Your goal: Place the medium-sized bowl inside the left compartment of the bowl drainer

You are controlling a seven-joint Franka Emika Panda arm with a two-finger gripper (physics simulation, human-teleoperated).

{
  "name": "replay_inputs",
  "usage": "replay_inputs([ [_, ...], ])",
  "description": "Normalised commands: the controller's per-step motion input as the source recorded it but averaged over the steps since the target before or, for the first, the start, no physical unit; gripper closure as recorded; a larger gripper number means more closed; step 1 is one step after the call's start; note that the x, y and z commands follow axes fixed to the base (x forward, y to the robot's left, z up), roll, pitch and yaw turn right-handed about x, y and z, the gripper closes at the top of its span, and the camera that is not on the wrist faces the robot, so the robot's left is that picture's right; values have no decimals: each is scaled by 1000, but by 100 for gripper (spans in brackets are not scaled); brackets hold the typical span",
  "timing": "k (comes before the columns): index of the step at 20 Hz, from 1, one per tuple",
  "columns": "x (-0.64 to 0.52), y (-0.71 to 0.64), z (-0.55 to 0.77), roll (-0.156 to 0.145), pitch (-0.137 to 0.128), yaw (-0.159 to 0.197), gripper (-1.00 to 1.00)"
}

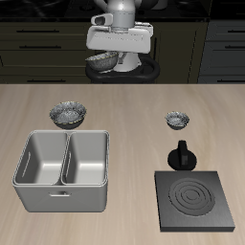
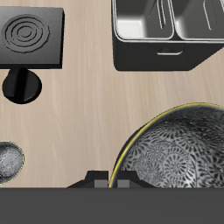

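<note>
Even, bright, sharp rendered light on the table (image 1: 134, 134). Dark backdrop at frame top. Soft gleam inside the bowl drainer (image 1: 63, 170).

A pale wooden table (image 1: 124, 110) with fine grain fills the scene under even light. Behind the pincer, dark cabinets (image 1: 43, 43) with long horizontal drawer handles (image 1: 38, 45) line the back.

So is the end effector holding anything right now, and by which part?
Yes. The end effector is holding the medium-sized bowl, gripped by its rim, with the fingers pinching the edge.
</note>
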Motion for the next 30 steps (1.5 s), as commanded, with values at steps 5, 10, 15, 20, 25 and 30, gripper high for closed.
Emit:
replay_inputs([
  [5,259,-82,51,-6,57,-10,100],
  [10,299,-92,255,-48,-5,12,100],
  [15,363,-123,265,-25,23,4,100],
  [20,397,-113,240,-26,8,31,100],
  [25,455,-72,120,38,44,-15,100],
  [30,489,-152,64,26,43,-58,100],
])
